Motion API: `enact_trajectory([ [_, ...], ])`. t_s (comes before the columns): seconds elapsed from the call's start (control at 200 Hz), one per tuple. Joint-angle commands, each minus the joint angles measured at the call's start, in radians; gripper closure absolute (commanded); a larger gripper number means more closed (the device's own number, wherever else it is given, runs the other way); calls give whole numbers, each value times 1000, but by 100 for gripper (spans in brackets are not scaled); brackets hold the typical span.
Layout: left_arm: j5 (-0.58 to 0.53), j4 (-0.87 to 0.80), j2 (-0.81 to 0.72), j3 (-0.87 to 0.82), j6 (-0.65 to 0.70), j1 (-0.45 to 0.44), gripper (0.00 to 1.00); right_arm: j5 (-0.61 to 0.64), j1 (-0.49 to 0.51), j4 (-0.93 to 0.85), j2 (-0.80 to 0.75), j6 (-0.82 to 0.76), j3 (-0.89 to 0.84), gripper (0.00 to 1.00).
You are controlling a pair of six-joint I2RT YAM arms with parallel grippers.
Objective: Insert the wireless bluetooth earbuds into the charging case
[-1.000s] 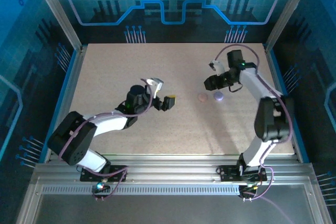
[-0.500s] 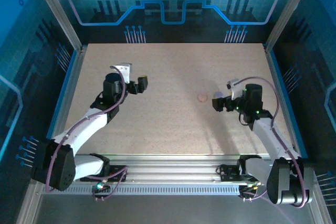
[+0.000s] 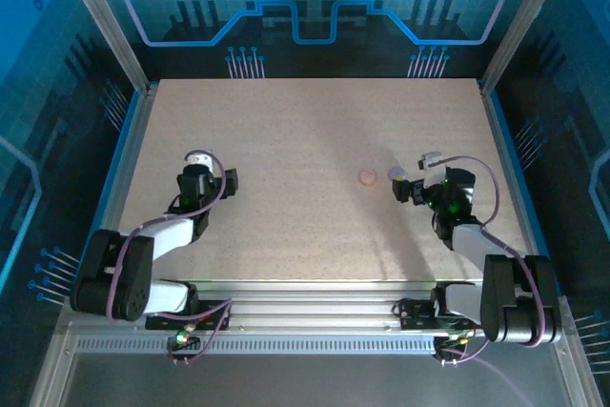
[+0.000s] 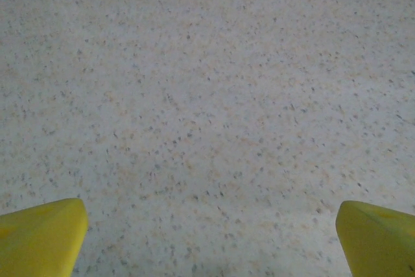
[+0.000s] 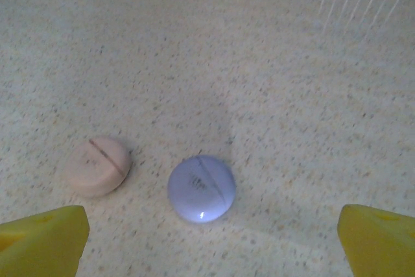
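Since neither pincer has anything in it, the state of the job has to be read from the charging case itself, which lies as two separate pucks on the speckled tabletop [image 3: 286, 121]: a pale pink disc [image 5: 98, 165] and a lavender disc [image 5: 201, 188], near each other but not touching, each flat on the table with a thin seam running across its top. The right gripper [image 5: 211, 244] hovers just short of them with its yellow fingertips [image 5: 45, 238] spread wide and empty, the lavender disc the closer of the two. The left gripper [image 4: 207, 238] is likewise spread wide over bare table, well apart from the discs on the far left side. Both arms are folded low near their bases. Whether the earbuds sit inside either disc I cannot tell, as the tops look closed and smooth. My judgement is that no insertion is underway at this instant. With the two discs lying apart and both pincers idle, this is either the very start or the very end of the task.
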Motion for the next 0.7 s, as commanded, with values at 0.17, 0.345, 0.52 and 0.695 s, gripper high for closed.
enact_trajectory([
  [0.17, 32, 534, 179, -98, 90, 9, 1, -15, -14, 109, 24, -14, 9, 0],
  [0.345, -4, 412, 190, -19, 47, 36, 1, 8, -10, 83, 41, -7, 34, 0],
  [0.52, 26, 401, 182, -25, 25, 59, 1, 23, 35, 167, 74, 54, 29, 0],
  [0.695, 29, 401, 183, -25, 30, 57, 1, 53, 74, 309, 248, 35, 40, 0],
])
